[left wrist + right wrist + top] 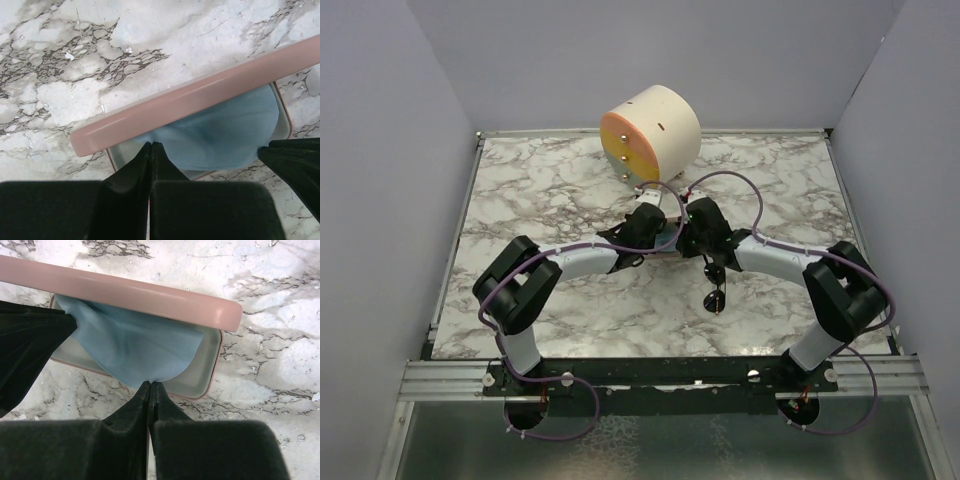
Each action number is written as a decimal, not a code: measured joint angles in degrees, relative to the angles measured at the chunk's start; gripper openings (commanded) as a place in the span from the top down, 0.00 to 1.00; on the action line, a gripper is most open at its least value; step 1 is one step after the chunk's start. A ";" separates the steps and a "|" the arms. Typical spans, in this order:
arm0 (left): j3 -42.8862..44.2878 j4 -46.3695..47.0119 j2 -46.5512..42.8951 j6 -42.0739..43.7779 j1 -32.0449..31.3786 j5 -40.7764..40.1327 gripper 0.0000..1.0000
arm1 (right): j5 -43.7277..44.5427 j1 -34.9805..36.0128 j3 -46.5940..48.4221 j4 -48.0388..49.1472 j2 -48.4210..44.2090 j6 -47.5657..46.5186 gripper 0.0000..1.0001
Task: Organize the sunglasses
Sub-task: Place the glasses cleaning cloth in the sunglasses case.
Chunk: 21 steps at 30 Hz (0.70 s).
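Pressed tight together, the black fingers of the left end effector (150,146) pinch one edge of the light blue cloth (225,135). The right end effector (150,384), jaws likewise closed, pinches the opposite edge. The cloth hangs into the tray of the open pink glasses case (200,95). The sunglasses (717,290) lie on the marble tabletop (550,190) just beside the right arm, outside the case.

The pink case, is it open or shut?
Open: the pink case has its lid raised, with the blue cloth draped into its pale base.
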 measured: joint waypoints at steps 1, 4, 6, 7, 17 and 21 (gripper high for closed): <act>0.28 -0.26 -0.09 0.17 0.00 0.00 1.00 | 0.00 0.00 0.00 0.00 -0.33 -0.02 0.99; 0.52 -0.85 -0.68 0.55 0.00 0.00 1.00 | 0.02 0.00 0.04 -0.02 -0.79 -0.02 0.99; 0.52 -1.18 -0.96 0.85 0.00 -0.02 1.00 | 0.02 0.00 0.15 -0.09 -1.03 -0.04 0.99; 0.52 -1.33 -1.07 1.03 0.00 -0.02 1.00 | 0.02 0.00 0.26 -0.13 -1.18 -0.09 0.99; 1.20 -2.43 -3.67 1.81 -0.24 -0.17 1.00 | 0.20 0.00 2.19 -0.74 -4.00 -0.87 0.99; 2.16 -2.40 -4.59 2.12 -0.44 -0.48 1.00 | 0.22 0.00 2.38 -0.83 -4.35 -0.94 0.99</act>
